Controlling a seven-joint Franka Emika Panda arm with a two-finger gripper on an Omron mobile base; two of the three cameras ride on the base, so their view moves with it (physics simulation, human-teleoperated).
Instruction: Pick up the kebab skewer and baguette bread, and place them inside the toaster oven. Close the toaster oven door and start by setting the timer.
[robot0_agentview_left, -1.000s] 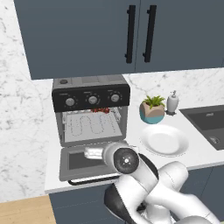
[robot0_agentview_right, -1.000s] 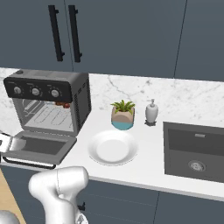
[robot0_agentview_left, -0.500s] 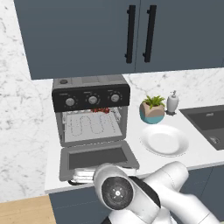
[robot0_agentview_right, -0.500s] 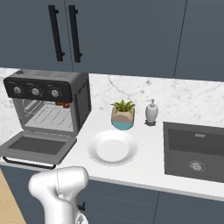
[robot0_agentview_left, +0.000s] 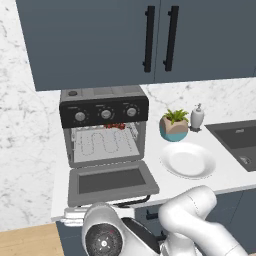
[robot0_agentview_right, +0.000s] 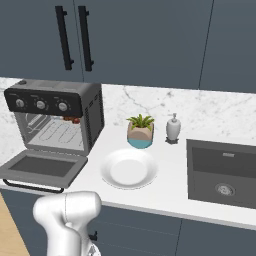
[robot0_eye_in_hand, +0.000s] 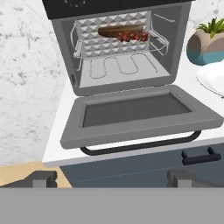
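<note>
The toaster oven stands on the counter with its door folded down flat. On the rack inside lie the brown baguette bread and, just in front of it, the kebab skewer with red chunks; the skewer's red bits also show under the knob panel. My gripper hangs low in front of the counter edge, below the door's black bar handle. Its jaws stand wide open with nothing between them. In the left base view the gripper pokes out beside my arm.
A white plate sits right of the oven, with a potted plant and a soap dispenser behind it. A sink lies further right. Dark cabinets hang above, and a drawer handle sits under the counter edge.
My hand has come down and back from above the open door to below the counter's front edge. The door stays folded down and the jaws stay open.
</note>
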